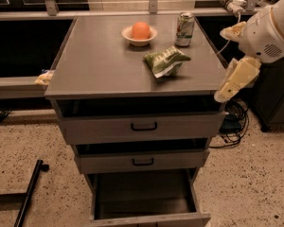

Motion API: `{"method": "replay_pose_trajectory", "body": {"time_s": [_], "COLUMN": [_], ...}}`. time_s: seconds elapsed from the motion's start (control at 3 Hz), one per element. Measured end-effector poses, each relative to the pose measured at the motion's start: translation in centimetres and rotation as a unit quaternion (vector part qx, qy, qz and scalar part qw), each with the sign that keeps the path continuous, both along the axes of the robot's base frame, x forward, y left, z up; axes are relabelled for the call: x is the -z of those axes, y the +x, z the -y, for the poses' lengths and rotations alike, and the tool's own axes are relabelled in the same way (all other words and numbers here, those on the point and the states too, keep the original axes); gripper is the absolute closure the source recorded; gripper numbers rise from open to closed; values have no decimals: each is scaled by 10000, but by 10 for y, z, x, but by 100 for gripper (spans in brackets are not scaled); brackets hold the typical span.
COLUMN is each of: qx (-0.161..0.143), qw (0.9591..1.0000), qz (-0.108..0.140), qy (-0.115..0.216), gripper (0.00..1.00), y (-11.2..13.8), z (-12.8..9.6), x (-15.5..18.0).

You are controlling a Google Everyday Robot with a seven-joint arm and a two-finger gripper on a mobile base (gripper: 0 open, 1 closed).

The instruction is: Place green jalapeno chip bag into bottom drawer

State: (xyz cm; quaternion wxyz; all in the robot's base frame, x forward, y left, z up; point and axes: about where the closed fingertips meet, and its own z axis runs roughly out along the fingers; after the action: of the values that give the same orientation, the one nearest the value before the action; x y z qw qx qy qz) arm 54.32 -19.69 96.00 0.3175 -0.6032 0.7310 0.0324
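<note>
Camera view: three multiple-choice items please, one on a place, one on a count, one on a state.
1. Where is the tool? A beside the right edge of the cabinet; B behind it; C on the floor.
2. How many black drawer handles show? A one; B two; C four.
3. The bottom drawer is: A shut; B pulled open; C taken right out.
Answers: 1 A, the tool hangs off the cabinet's right edge, apart from the green jalapeno chip bag lying on top. 2 B, two show, one above the other. 3 B, its grey inside shows, without the bag.
</note>
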Motion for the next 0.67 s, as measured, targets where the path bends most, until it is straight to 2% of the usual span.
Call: {"method": "replay_pose_trajectory", "body": {"time_s": [0.33, 0.67], "qx": [-9, 8], "qw": [10000, 9998], "qz": [22, 167], "qy": [7, 48], "gripper": [0, 0], "y": [2, 17], "z": [-1, -2], "x": [0, 5]}}
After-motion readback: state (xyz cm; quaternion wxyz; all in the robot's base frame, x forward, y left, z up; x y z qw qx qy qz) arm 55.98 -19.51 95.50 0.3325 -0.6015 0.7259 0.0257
